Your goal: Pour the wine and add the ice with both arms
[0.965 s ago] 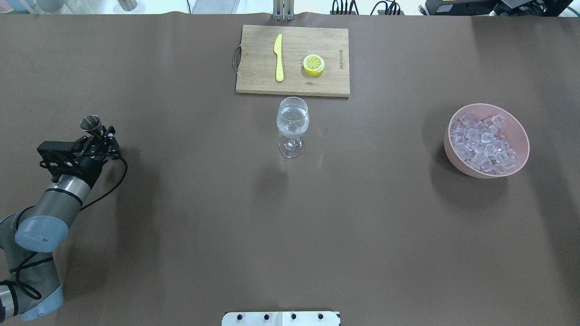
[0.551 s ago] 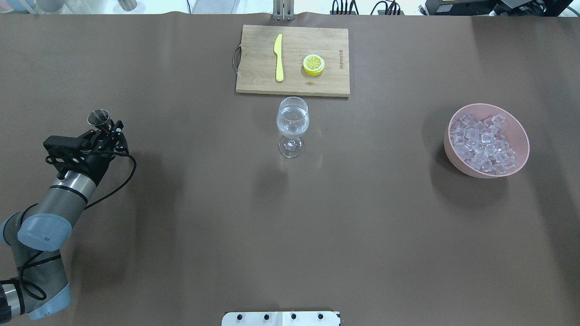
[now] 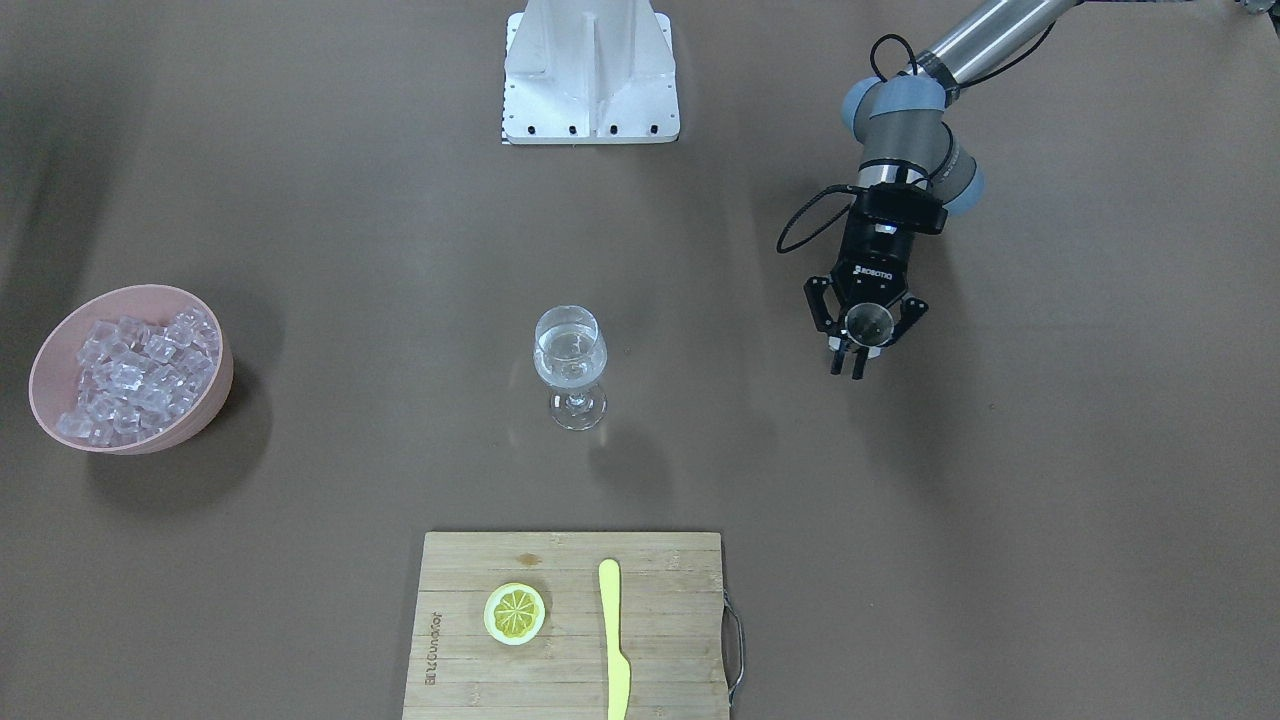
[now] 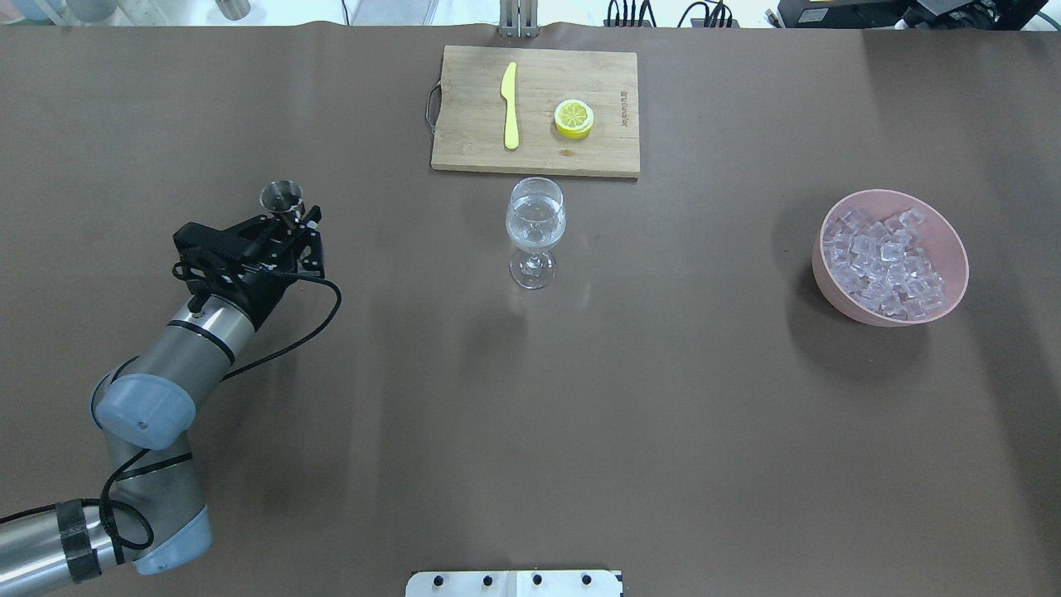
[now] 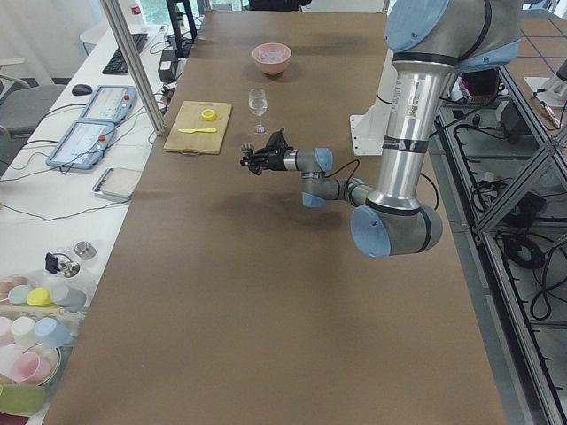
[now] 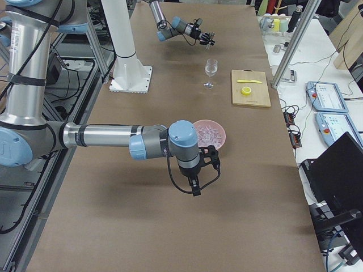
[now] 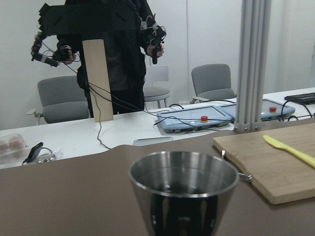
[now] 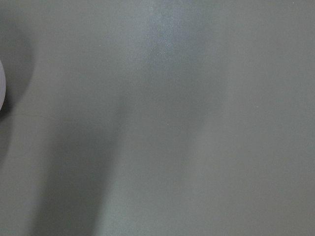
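My left gripper (image 4: 300, 222) is shut on a small steel measuring cup (image 4: 280, 196) and holds it upright above the table, left of the wine glass (image 4: 535, 224). The cup shows at the bottom middle of the left wrist view (image 7: 183, 189); I cannot tell what is inside it. The glass holds a little clear wine (image 3: 568, 362). The ice (image 4: 883, 261) fills a pink bowl (image 4: 955, 245) at the right. My right gripper (image 6: 195, 184) shows only in the exterior right view, near the bowl, and I cannot tell if it is open or shut.
A wooden cutting board (image 4: 580, 83) lies behind the glass with a yellow knife (image 4: 509, 104) and a lemon half (image 4: 574, 118) on it. The white base bracket (image 3: 590, 70) stands at the robot's edge of the table.
My left arm has moved to the right with the steel cup, closer to the wine glass. The glass, bowl and board have not moved.
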You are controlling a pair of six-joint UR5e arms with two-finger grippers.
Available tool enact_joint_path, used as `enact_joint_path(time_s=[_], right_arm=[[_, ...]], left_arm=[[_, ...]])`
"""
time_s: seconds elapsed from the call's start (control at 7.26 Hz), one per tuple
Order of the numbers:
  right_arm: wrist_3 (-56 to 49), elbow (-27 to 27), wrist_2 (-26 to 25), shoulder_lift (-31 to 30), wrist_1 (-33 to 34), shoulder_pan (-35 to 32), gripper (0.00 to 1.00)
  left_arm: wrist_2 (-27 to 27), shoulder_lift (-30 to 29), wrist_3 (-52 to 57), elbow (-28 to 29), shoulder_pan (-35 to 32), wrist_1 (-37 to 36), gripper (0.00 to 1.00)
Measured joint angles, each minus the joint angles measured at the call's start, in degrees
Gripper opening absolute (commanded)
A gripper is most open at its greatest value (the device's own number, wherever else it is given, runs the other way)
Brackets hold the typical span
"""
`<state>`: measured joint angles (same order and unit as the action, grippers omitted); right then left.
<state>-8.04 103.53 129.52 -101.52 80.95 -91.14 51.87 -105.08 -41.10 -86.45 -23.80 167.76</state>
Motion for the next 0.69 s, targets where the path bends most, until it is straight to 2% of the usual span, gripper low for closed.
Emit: enact_joint_path(time_s=[0.28,0.41,0.69], right_arm=[[0.4,0.0,0.1,-0.1,0.0,0.0,1.00],[0.8,0.1,0.1,-0.1,0.0,0.0,1.00],[1.6,0.2,0.1,-0.1,0.0,0.0,1.00]], left_arm=[[14.8,-1.6,2.8,-2.5,-0.1,-1.4,0.00],[20.4,-2.2,4.7,-3.8,-0.3,-2.5,0.00],[27.8,-4.7,8.9,-6.3,-0.9,-6.4,0.00]])
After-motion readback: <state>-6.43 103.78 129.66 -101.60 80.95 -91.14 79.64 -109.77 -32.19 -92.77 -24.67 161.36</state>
